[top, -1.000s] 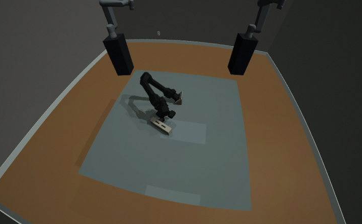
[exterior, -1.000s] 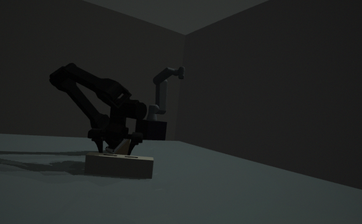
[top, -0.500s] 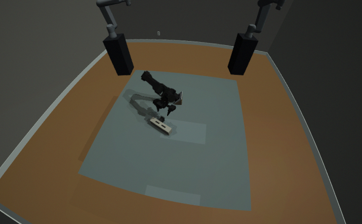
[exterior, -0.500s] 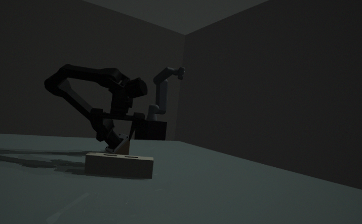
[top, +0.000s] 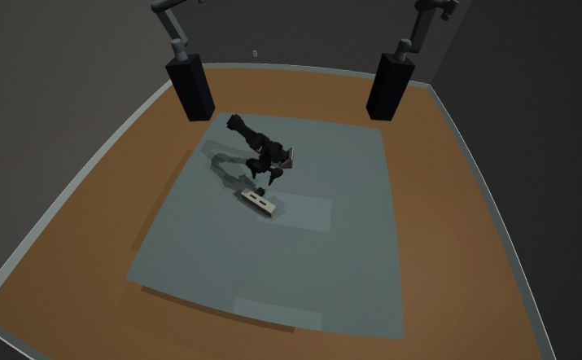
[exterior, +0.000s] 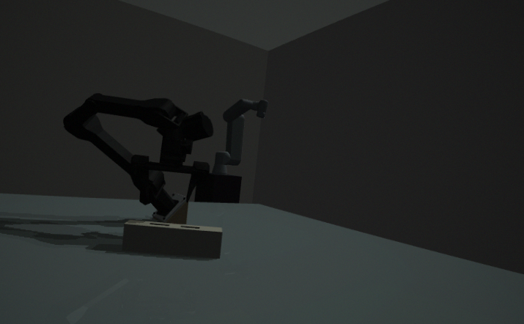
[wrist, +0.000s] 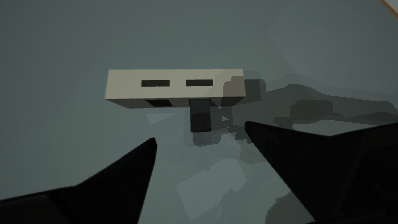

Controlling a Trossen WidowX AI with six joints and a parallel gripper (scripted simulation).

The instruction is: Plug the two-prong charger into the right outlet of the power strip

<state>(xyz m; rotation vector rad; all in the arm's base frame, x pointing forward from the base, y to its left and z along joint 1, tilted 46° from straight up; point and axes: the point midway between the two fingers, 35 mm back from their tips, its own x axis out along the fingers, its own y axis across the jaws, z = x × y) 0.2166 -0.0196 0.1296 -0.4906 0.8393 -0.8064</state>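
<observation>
The beige power strip [top: 257, 204] [exterior: 171, 241] [wrist: 125, 82] lies on the table, with two dark slots on top. In the wrist view its near side face shows a dark opening left of centre. The charger [top: 260, 191] [wrist: 201, 117] is a small dark block standing against that side face, towards the strip's right end in the wrist view. Its prongs are not visible, and I cannot tell whether they are in an outlet. It is hidden in the exterior view. My gripper [top: 261, 181] [exterior: 165, 201] [wrist: 201, 133] is open and empty, pointing down above the table, raised clear of the charger and strip.
The arm's base bracket [top: 288, 160] [exterior: 181, 213] stands behind the gripper. The blue-grey table [top: 351, 277] [exterior: 336, 273] lies under everything. Two grey arms on black pedestals [top: 191, 91] [top: 389, 91] stand beyond its far edge.
</observation>
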